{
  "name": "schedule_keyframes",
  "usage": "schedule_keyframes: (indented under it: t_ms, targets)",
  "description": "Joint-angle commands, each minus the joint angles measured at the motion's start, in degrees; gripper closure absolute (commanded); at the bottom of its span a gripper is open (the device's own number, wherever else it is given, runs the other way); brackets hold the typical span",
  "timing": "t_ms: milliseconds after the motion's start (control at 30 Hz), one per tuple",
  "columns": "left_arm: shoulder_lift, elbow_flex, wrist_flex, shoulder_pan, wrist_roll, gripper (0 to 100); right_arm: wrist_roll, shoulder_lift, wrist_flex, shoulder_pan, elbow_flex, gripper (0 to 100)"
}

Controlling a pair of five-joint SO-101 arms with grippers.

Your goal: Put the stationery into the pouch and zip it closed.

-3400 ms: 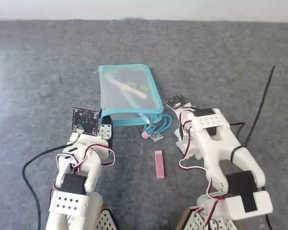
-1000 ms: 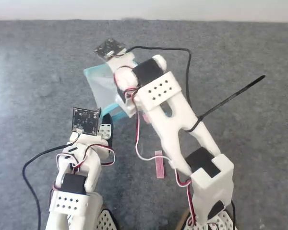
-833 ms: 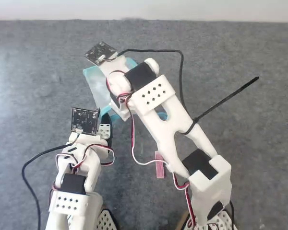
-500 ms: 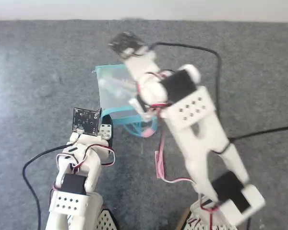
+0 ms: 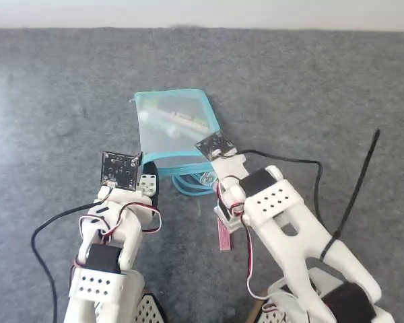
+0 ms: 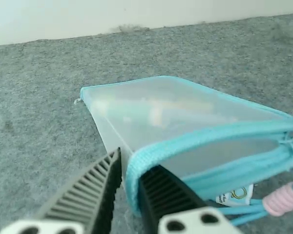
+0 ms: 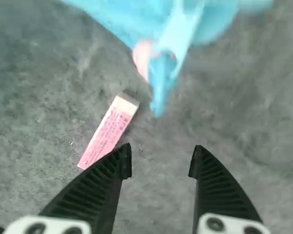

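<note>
A: Where does the pouch [image 5: 178, 128] lie?
B: On the table [image 5: 54, 81], its near left corner clamped in the left gripper [image 6: 132, 168]. The right gripper [image 7: 161, 151] hangs, fingers apart, over the pink strip [image 7: 107, 132].

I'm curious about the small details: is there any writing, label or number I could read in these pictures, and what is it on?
On the pink strip: dark print runs along it, too blurred to read.
On the white tag by the cords of the pouch: a green and yellow mark, too small to read.
No text here is clear enough to quote.
</note>
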Motion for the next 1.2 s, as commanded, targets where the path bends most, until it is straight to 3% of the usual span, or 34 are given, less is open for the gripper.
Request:
schedule_keyframes:
  t_ms: [0, 133, 367, 600, 833, 900, 1033, 1167]
  targets:
    - [-0.8, -1.5, -2.2, 0.1, 1.1, 99, -6.8, -3.3, 0.8, -0.6, 0.3, 77.9]
    - [-0.6, -1.5, -2.7, 0.0, 1.1, 99, -14.9, -2.5, 1.9, -6.5, 1.3, 68.2]
    - [-0.6, -1.6, -2.7, 0.0, 1.1, 99, -28.6, 2.7, -2.4, -16.9, 1.1, 70.3]
    - [-0.5, -1.5, -2.5, 0.0, 1.1, 99, -28.8, 7.7, -3.5, -17.1, 1.3, 71.3]
    - [-0.5, -1.5, -2.5, 0.0, 1.0, 99, -28.7, 15.8, -7.2, -14.8, 1.3, 82.3]
    - [-0.5, -1.5, -2.5, 0.0, 1.0, 99, -26.9, 17.2, -9.0, -13.0, 1.2, 87.9]
    - [-0.5, -1.5, -2.5, 0.0, 1.0, 99, -15.4, 17.8, -10.2, -8.4, 1.1, 99.8]
    - [-0.5, -1.5, -2.5, 0.0, 0.9, 99, 0.2, 17.6, -8.7, 3.6, 0.5, 99.1]
